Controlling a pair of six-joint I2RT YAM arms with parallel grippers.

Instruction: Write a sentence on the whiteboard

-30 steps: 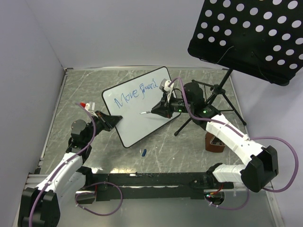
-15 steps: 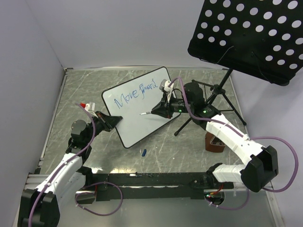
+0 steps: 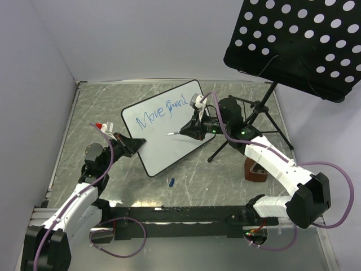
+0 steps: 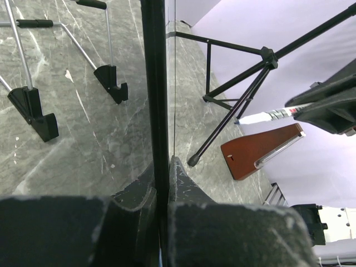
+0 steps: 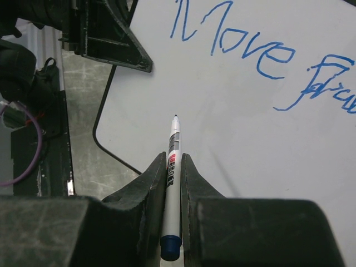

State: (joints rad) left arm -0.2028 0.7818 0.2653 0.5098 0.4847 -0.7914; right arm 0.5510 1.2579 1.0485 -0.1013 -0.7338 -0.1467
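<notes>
The whiteboard (image 3: 163, 132) is held tilted above the table, with its black rim seen edge-on in the left wrist view (image 4: 156, 83). One blue line of the sentence (image 3: 161, 111) reads roughly "Move forward"; it also shows in the right wrist view (image 5: 233, 44). My left gripper (image 3: 135, 144) is shut on the board's left edge (image 4: 161, 172). My right gripper (image 3: 189, 131) is shut on a white marker (image 5: 172, 167). The marker's tip points at the blank board (image 5: 250, 139) below "Move". I cannot tell whether the tip touches the board.
A black perforated music-stand panel (image 3: 299, 39) hangs over the back right, and its tripod (image 3: 254, 118) stands just right of the board. A brown wedge-shaped block (image 3: 256, 169) sits by my right arm. A blue marker cap (image 3: 171, 182) lies below the board.
</notes>
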